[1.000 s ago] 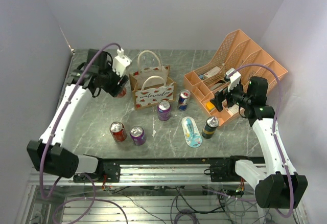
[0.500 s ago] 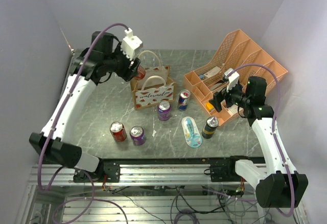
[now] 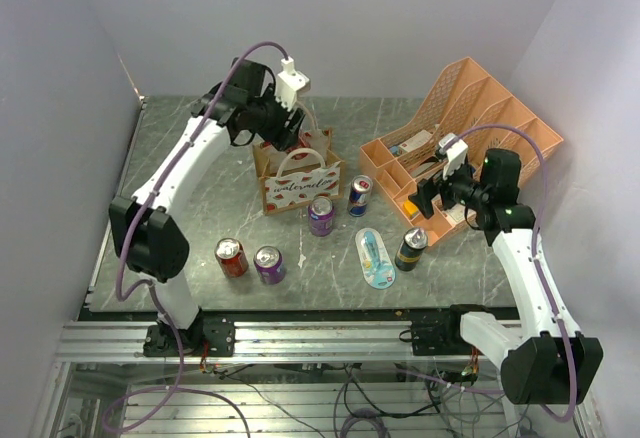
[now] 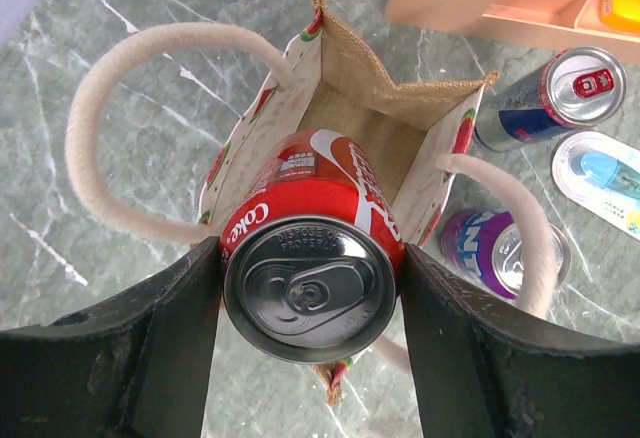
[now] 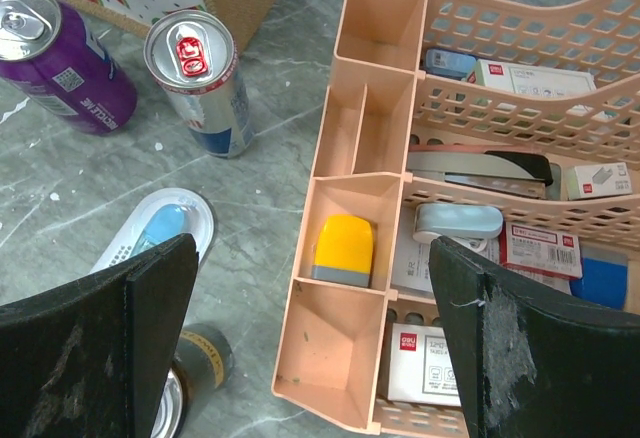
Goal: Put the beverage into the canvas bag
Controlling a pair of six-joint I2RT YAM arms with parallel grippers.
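My left gripper is shut on a red Coke can, held upright right above the open mouth of the tan canvas bag with white handles and watermelon prints. In the top view the left gripper hangs over the bag at the table's back middle. My right gripper is open and empty, above the front compartments of the orange organizer; in the top view the right gripper is by the organizer's front edge.
On the table stand a purple can, a blue-silver can, a dark can, a red can and another purple can. A white-blue oval packet lies flat. The orange organizer holds stationery.
My left arm has carried the red can from the table's left side rightwards and up, to above the bag's opening. The right arm has stayed nearly still.
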